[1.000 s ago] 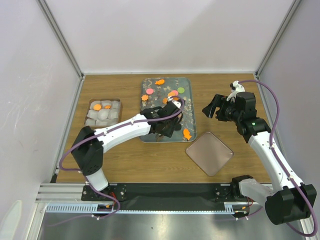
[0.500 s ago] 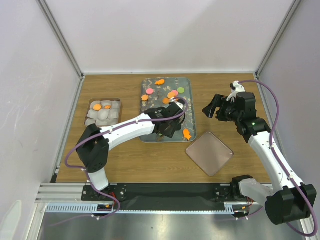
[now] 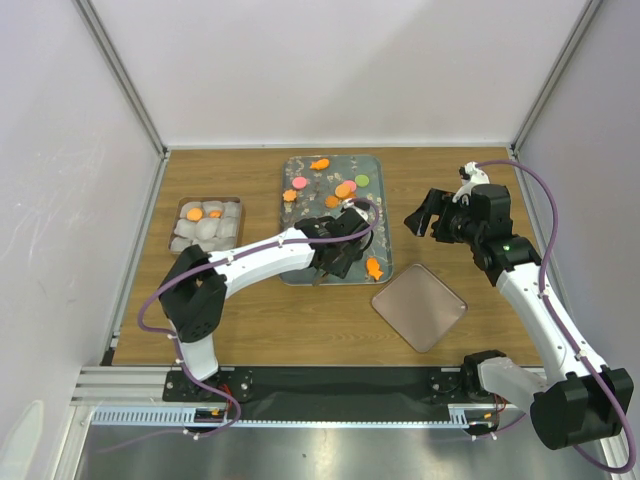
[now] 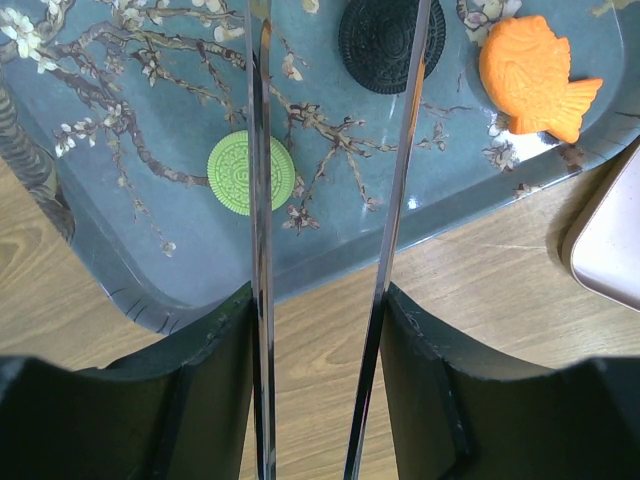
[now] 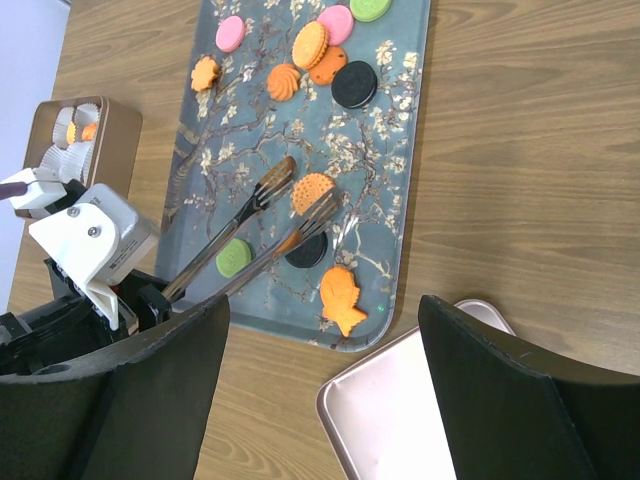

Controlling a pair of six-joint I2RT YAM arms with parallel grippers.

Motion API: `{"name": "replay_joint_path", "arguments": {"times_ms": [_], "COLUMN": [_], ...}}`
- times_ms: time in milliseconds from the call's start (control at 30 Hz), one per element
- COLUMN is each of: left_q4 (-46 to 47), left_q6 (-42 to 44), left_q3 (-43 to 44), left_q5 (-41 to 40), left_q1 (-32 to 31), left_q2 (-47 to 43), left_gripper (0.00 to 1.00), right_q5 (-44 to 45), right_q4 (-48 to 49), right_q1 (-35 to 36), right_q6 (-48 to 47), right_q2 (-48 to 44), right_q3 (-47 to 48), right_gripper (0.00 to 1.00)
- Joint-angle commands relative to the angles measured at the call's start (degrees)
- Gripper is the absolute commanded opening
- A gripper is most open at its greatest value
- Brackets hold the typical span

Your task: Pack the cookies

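the left claw (image 4: 318,380) is half closed, clamping a pair of long metal tongs (image 4: 258,200) between its fingers. the tong blades reach over a blue floral tray (image 5: 395,180), with their tips on either side of a round orange ridged cookie (image 5: 312,190). whether they pinch it cannot be told. a green disc cookie (image 4: 251,172), a black disc cookie (image 4: 385,35) and an orange fish cookie (image 4: 535,75) lie nearby on the tray. the right claw (image 3: 420,215) gapes wide, holding nothing, above the wooden tabletop (image 3: 250,320). the left wrist view cuts off the tong tips.
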Motion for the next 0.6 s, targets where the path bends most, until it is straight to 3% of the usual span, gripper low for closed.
{"name": "replay_joint_path", "arguments": {"times_ms": [0,333,567], "left_q4": [1.3,0.2,-1.3], "left_q6": [1.3,1.9,2.9], "left_q3": [2.2,3.7,7.0], "left_q5": [-0.6,-2.3,-3.4], "left_q1": [-0.5,-0.5,1.8], "left_q2": [0.0,-0.9,-4.3], "left_gripper": [0.53,0.41,0.42], "right_q5": [0.3,0.4,0.3], "right_q4": [0.5,0.5,0.5], "right_q1": [0.3,0.3,0.3], "right_q6": [-1.2,-1.2,-1.2], "right_q2": [-0.2,-0.2,-0.3], "right_q3": [0.9,1.0,1.0], "right_gripper": [0.83,0.83,0.83]}}
